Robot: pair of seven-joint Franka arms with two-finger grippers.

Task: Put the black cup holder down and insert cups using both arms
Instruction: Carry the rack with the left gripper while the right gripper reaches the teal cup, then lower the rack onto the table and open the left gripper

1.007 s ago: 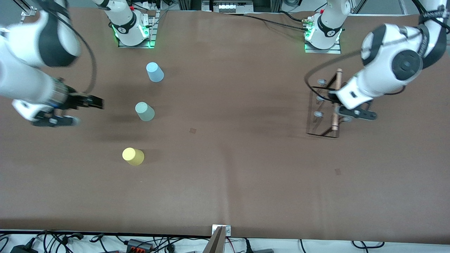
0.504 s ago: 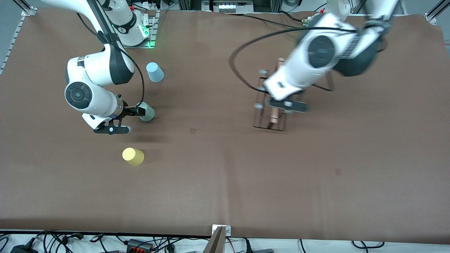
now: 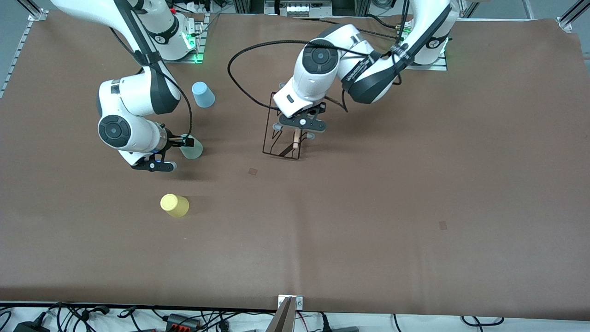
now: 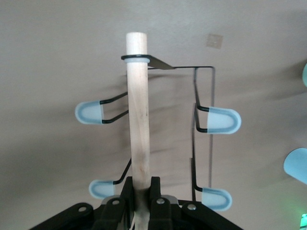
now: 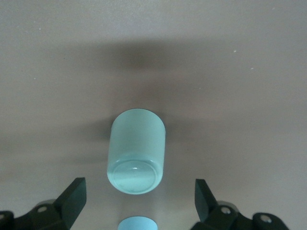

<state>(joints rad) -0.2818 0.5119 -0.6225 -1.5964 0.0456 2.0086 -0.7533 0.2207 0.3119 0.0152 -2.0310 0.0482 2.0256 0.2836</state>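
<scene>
Brown table [image 3: 368, 207] carries three upside-down cups. Left arm reaches from its base toward table centre, elbow bent, wrist pointing down. Left gripper [image 3: 302, 123] is clamped on the wooden rod handle [image 4: 138, 110] of the black cup holder [image 3: 282, 138], which sits mid-table; whether its base touches the surface cannot be told. Right arm folds down low, wrist pointing down. Right gripper [image 5: 139, 201] has its fingers [image 5: 72, 199] spread wide on either side of the pale green cup [image 3: 192, 146], not touching it. Light blue cup [image 3: 203, 94] stands farther from the front camera than the green one, yellow cup [image 3: 174, 204] nearer.
</scene>
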